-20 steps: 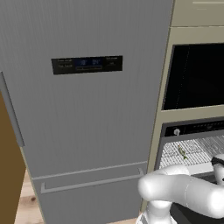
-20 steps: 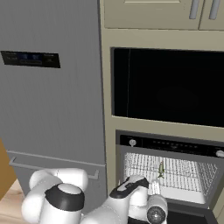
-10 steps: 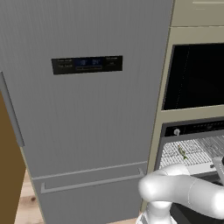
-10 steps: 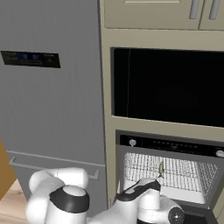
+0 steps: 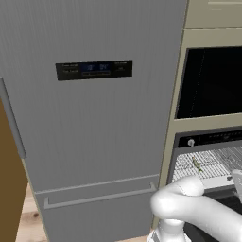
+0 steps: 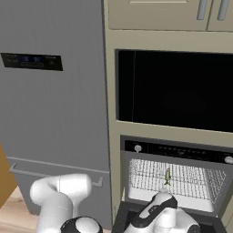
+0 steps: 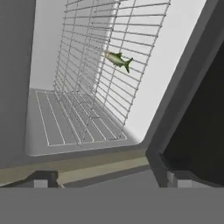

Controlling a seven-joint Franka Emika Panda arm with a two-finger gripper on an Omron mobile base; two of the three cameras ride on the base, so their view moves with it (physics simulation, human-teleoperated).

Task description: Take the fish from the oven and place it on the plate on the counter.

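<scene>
One small greenish fish [image 7: 118, 59] is being carried by the silvery wire rack [image 7: 105, 65] inside the open oven [image 6: 175, 182], at the upper centre of the hand view and the lower right of both base views. The gripper [image 7: 109, 179] is being held low before the oven mouth, well apart from the fish; its jaws are standing wide apart, gripping nothing. A tall grey fridge [image 5: 90, 118] is occupying the left.

Both base views face the fridge [image 5: 94, 118] and open oven [image 6: 175, 177] from either side; the rolled hand view peers closely into the oven.
</scene>
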